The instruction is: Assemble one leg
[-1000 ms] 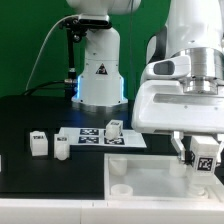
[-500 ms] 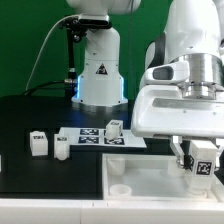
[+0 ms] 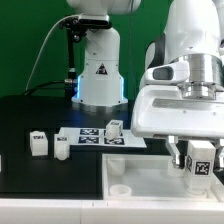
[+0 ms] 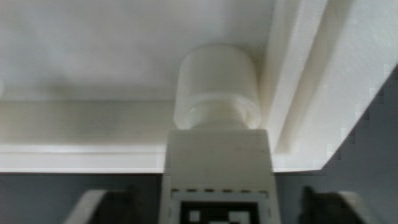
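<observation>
My gripper (image 3: 201, 166) is shut on a leg (image 3: 203, 157), a small white post with a black-and-white tag. It holds the leg just above the right part of the large white panel (image 3: 145, 178). In the wrist view the leg (image 4: 222, 100) sits between my two dark fingers (image 4: 95, 207), its rounded end pointing at the panel's raised rim (image 4: 306, 70) near a corner. Three more legs stand on the table at the exterior view's left: one (image 3: 39, 142), a second (image 3: 62, 147) and a third (image 3: 114, 128).
The marker board (image 3: 88, 136) lies behind the panel, with the third leg at its edge. The robot base (image 3: 98, 70) stands at the back. A round socket (image 3: 121, 187) shows in the panel's near-left corner. The tabletop is black.
My gripper with the leg has shifted only slightly over the panel's right part. The loose legs have not moved.
</observation>
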`<state>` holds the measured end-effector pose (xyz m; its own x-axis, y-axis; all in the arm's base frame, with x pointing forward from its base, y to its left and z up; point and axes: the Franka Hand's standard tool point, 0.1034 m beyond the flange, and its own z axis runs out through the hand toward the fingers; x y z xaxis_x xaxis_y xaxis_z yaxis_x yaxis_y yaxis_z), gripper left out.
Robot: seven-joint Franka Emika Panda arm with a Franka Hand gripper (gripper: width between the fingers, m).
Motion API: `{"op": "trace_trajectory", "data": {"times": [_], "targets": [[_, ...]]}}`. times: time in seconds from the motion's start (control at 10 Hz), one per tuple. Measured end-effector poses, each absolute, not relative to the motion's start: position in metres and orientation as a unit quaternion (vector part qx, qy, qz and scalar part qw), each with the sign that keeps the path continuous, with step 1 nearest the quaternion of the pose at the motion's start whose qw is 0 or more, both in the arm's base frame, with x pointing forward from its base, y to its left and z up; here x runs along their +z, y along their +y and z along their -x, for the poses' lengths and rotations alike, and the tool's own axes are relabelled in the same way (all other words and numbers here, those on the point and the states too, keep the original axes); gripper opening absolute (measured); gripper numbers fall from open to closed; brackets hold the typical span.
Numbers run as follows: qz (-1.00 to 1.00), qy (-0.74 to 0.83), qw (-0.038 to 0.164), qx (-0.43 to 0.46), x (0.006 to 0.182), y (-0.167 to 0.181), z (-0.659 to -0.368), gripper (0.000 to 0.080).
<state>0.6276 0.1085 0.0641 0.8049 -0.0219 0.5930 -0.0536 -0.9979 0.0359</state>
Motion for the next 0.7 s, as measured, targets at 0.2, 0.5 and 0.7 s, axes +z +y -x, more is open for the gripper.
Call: {"op": "trace_trajectory", "data": {"times": [0.2, 0.5, 0.7], "targets": [[-0.954, -0.022, 0.024, 0.300, 0.070, 0.106, -0.630, 0.0584], [-0.962, -0.039, 0.017, 0.268, 0.086, 0.099, -0.640, 0.0645], [-0.980, -0.052, 0.012, 0.193, 0.087, 0.094, -0.645, 0.0648]]}}
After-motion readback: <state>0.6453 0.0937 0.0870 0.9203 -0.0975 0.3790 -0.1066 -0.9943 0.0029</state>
